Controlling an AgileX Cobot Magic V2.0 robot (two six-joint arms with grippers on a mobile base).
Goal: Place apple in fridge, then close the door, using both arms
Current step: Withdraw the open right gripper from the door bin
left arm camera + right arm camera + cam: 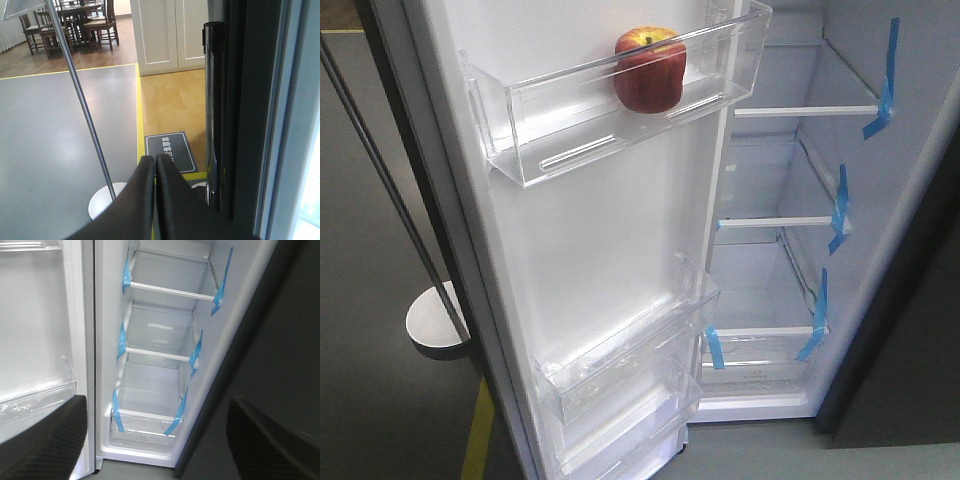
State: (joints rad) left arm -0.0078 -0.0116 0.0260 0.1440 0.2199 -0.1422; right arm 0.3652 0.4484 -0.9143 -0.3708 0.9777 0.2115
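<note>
Left gripper point(155, 161): clenched. The two smooth dark fingers point(142, 190) press flat against each other with nothing between them. It hangs just outside the door's dark outer edge.
Right gripper point(157, 405): released. The ribbed black fingers point(47, 437) stand wide apart and hold nothing. It faces the open compartment.
Apple point(649, 68): sits stem up in the top door bin, toward the bin's hinge-side end. It is round, glossy red, with a yellow patch at the stem, and neither gripper touches it.
Top door bin point(570, 130): clear rigid plastic trough, rectangular. Contents: the apple.
Lower door bins point(620, 360): two clear plastic troughs set close together near the foot of the door.
Door point(600, 240): swung open. The inner face is smooth white and the outer edge is dark grey.
Fridge point(920, 110): white interior with dark-grey outer walls.
Glass shelves point(805, 110): three flat panes with white front rails, one above another.
Blue tape strips point(888, 70): stuck at the shelf ends on both side walls.
Pole point(380, 170): thin grey metal rod, tilted, on a round white base point(435, 322) left of the door.
Floor point(380, 420): matt grey, crossed by a yellow line point(478, 440).
</note>
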